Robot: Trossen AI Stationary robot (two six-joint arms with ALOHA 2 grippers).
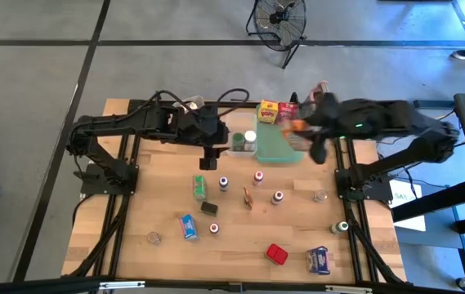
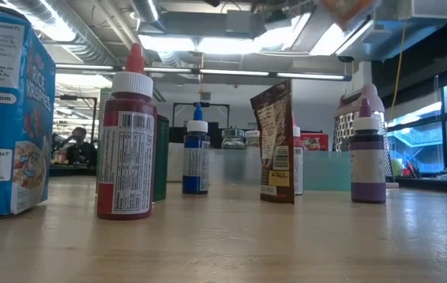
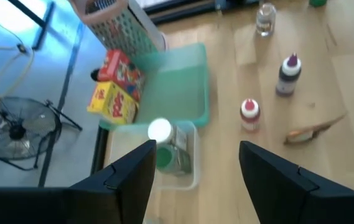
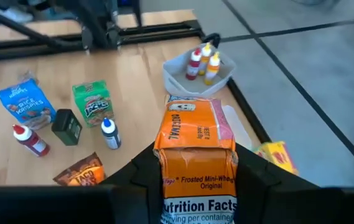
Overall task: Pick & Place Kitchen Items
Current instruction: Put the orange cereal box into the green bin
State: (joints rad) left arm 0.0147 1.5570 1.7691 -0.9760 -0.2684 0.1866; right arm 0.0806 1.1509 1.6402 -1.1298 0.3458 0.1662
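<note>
One orange Frosted Mini-Wheats box [image 4: 196, 163]

Table [image 1: 297, 220] centre crowded: bottles [image 1: 258, 177] near together; right edge freer.

The high view looks straight down on the whole desk [image 1: 240, 237] from well above; the low view sits at desk-top level, close behind a red bottle [image 2: 126, 141], facing the room; the left wrist view looks down over the teal tray [image 3: 177, 87]; the right wrist view faces the desk's far side; both wrist views share the brown packet [image 4: 80, 171].
</note>
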